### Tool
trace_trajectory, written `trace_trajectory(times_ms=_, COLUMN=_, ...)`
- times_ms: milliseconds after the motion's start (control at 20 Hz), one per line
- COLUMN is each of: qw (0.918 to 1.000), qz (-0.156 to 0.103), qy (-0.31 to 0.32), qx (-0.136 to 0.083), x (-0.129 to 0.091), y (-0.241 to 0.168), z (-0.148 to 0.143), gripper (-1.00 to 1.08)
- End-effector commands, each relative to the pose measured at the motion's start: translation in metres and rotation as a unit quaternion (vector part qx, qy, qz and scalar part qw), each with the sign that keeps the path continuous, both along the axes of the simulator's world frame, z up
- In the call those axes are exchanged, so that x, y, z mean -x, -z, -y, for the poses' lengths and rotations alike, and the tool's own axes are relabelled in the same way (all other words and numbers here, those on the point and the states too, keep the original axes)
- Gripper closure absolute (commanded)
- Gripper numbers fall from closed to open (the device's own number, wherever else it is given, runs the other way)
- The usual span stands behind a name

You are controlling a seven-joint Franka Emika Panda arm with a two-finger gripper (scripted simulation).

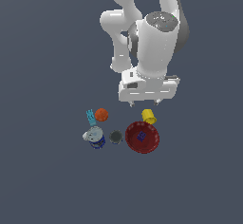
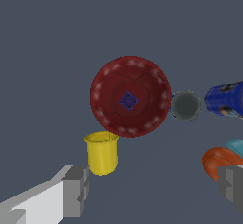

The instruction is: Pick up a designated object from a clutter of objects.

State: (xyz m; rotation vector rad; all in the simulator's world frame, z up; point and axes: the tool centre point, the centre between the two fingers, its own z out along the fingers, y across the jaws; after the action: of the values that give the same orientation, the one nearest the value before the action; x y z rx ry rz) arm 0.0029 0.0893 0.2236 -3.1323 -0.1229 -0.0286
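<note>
Six small things sit clustered on the dark worktop (image 1: pixel 47 180) below my arm. My pincer (image 2: pixel 154 187) hangs spread and released above them, gripping nothing; one finger (image 2: pixel 75 190) shows near the yellow cup (image 2: pixel 101 152), the other sits over the orange ball (image 2: pixel 219 161). The yellow cup stands apart from both fingers, just beside the rim of the red bowl (image 2: pixel 130 96), whose floor carries a small blue mark. In the exterior view the cup (image 1: pixel 149 116) lies under the edge of my hand, at the bowl's (image 1: pixel 142 137) upper rim. To the exterior view's left of the bowl come the dark grey disc (image 1: pixel 116 136), then the blue-and-silver can (image 1: pixel 95 137), with the orange ball (image 1: pixel 101 115) and the light-blue piece (image 1: pixel 90 117) side by side above them.
</note>
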Motion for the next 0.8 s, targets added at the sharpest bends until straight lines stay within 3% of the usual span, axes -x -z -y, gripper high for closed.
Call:
trace_trajectory(times_ms=0, qw=1.0000, qz=-0.002, qy=-0.007, qx=0.003, x=0.007, y=0.026, z=-0.011, gripper=-0.92)
trace_trajectory(times_ms=350, qw=0.9997, qz=-0.005, qy=-0.025, qx=0.006, x=0.033, y=0.088, z=-0.038, gripper=-0.92)
trace_trajectory(times_ms=750, qw=0.9992, qz=-0.008, qy=-0.038, qx=0.005, x=0.054, y=0.124, z=-0.054, gripper=-0.92)
